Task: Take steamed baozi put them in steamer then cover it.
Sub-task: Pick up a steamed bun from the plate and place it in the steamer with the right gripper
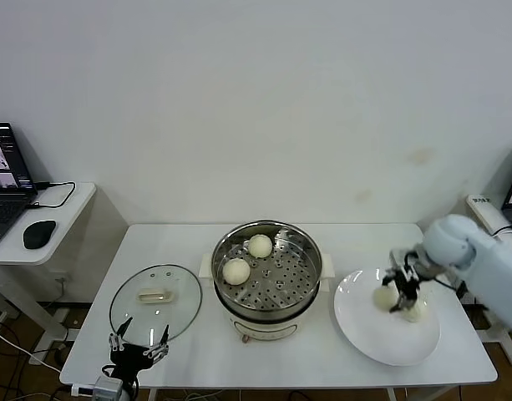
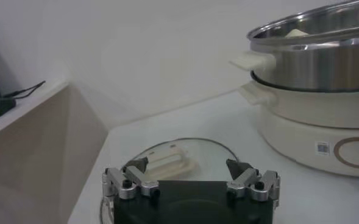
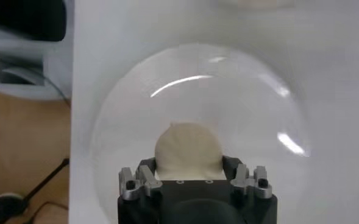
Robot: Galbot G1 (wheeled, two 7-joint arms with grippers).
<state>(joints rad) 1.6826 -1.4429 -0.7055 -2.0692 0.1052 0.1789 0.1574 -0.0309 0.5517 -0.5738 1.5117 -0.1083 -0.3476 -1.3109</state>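
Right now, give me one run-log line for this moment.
right gripper: jaws shut on cream-white round bun over flat white plate | shiny steel steamer basket: two buns | left gripper: open, idle near glass lid

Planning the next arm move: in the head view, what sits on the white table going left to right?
Left gripper, open at the near edge → glass cover lying flat → steamer holding two baozi → white plate → right gripper closed on a baozi over the plate.

The head camera looks down from high on the whole table (image 1: 197, 351). The left wrist camera looks low and level, past its fingers (image 2: 127, 182), at the steamer (image 2: 313, 67), also visible from above. The right wrist camera looks straight down, close over the plate (image 3: 136, 91).
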